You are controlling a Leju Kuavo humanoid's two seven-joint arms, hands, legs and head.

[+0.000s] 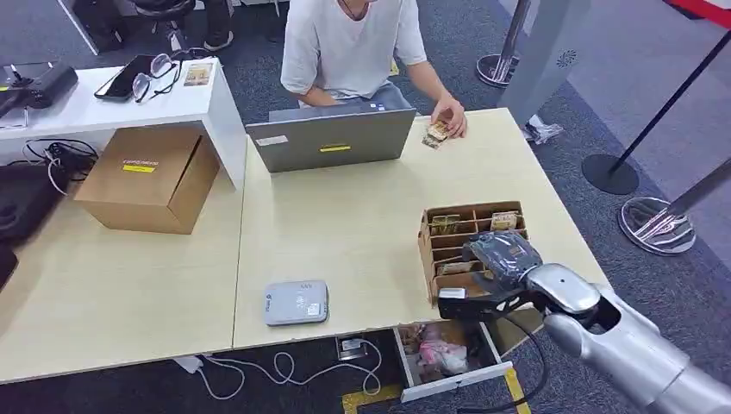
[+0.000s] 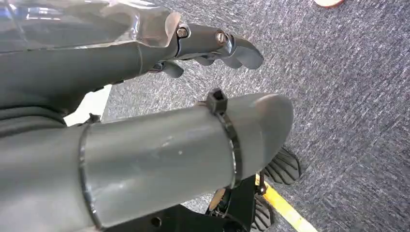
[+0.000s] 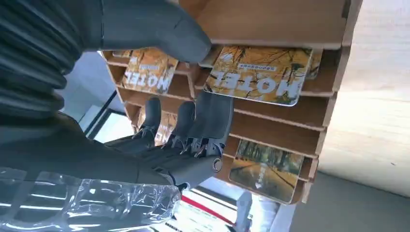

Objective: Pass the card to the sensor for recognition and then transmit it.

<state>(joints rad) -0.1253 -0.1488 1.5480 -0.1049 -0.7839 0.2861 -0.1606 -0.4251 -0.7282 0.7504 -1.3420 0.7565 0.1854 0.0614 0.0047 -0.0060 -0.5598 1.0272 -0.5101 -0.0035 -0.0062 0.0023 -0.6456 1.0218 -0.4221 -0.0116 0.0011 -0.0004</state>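
Cards fill a brown slotted rack [image 1: 470,241] at the lower right of the head view, on the pale table [image 1: 362,224]. In the right wrist view each card is a glossy rectangle with rounded corners, printed with yellow autumn trees and, on the upper ones, the word MOTEL; one card [image 3: 258,75] lies flat in an upper slot, another [image 3: 147,72] sits to its left, and a third [image 3: 266,169] pokes out of a lower slot. The right hand [image 1: 496,259] rests over the rack's near end, its silver arm entering from the lower right corner. Its thumb [image 3: 159,24] reaches toward the upper shelf while the dark fingers [image 3: 203,121] stretch along the shelf below the MOTEL card; whether they grip a card cannot be told. The left hand [image 2: 212,46] hangs above grey carpet, fingers stretched out, holding nothing. A grey sensor [image 1: 296,302] lies low at the frame's centre. At the top, a person's hand [image 1: 450,116] rests on cards beside a laptop [image 1: 332,138].
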